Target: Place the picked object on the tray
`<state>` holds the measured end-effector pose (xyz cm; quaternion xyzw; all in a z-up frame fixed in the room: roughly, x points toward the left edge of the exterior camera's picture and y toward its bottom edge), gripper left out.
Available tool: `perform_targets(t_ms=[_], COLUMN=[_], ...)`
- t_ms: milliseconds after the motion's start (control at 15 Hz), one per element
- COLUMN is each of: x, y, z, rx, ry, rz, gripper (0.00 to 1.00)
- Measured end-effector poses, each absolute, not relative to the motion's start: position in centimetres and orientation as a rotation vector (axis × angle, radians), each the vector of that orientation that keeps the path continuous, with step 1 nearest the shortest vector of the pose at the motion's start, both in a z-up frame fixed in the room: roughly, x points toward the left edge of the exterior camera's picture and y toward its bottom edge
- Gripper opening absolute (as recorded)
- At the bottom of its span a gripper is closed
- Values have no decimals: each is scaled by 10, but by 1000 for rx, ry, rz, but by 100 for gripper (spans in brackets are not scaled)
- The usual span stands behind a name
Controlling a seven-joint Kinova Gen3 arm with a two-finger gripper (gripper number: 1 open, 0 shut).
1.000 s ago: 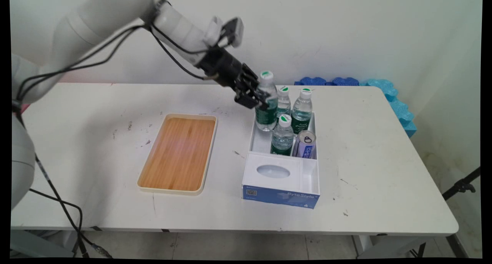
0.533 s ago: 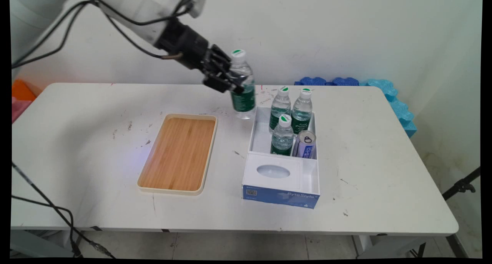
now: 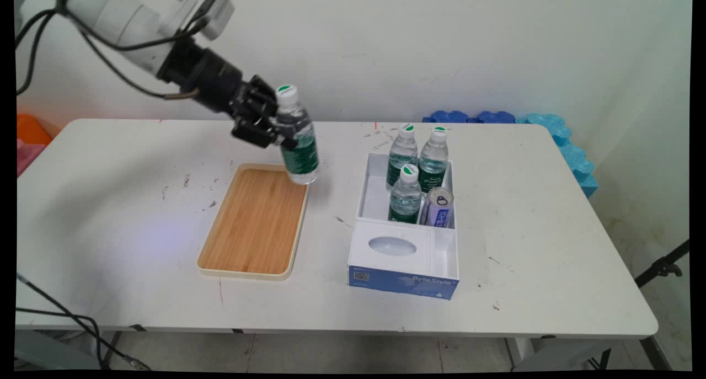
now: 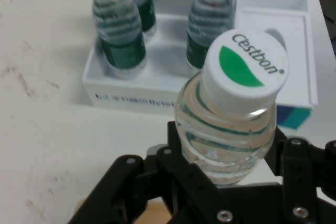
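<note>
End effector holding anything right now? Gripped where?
Yes: the end effector holds a water bottle by its upper body, just under the cap, clear of the wooden tray.

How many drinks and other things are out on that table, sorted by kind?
Water bottles: 4, one in the hand at, three in the box at
Cans: 1
Boxes: 1
Wooden trays: 1
Total: 7
</note>
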<state>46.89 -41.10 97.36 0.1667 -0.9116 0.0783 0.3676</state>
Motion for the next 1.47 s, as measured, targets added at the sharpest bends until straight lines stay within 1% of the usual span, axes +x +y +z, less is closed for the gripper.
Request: perform_targets(t_ms=[333,867,1400,1467], x=[488,490,492,492], y=[-388,-366,-355,-355], z=[940,882,847,844], rx=[431,432,423,422], ry=[-2371,-2406,-2424,-2422], rz=[180,118,79,79], gripper=[0,0,0,100])
